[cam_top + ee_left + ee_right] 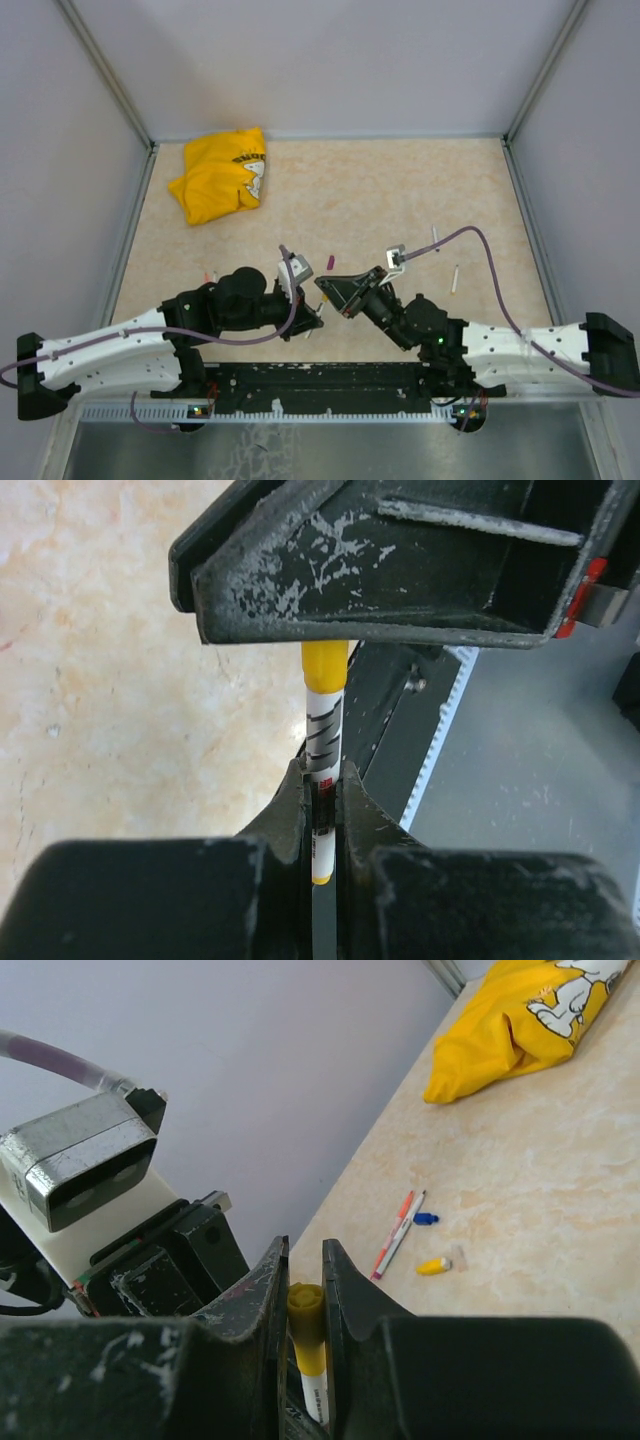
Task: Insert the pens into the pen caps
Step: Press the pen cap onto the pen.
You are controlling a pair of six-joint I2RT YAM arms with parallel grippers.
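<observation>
My left gripper (322,775) is shut on a white pen (322,742) with black print. The pen's far end sits inside a yellow pen cap (325,665). My right gripper (304,1260) is shut on that yellow cap (306,1312), with the white barrel below it. The two grippers meet above the near middle of the table, left (306,312) and right (330,291). An orange-red pen (392,1232) and a white pen (403,1232) lie side by side on the table. A blue cap (426,1219) and a second yellow cap (433,1266) lie next to them.
A yellow cloth (220,175) lies at the far left. Two white pens (435,237) (456,278) lie at the right, and a purple cap (330,262) lies just beyond the grippers. A purple cable (480,250) arcs over the right arm. Walls enclose the table.
</observation>
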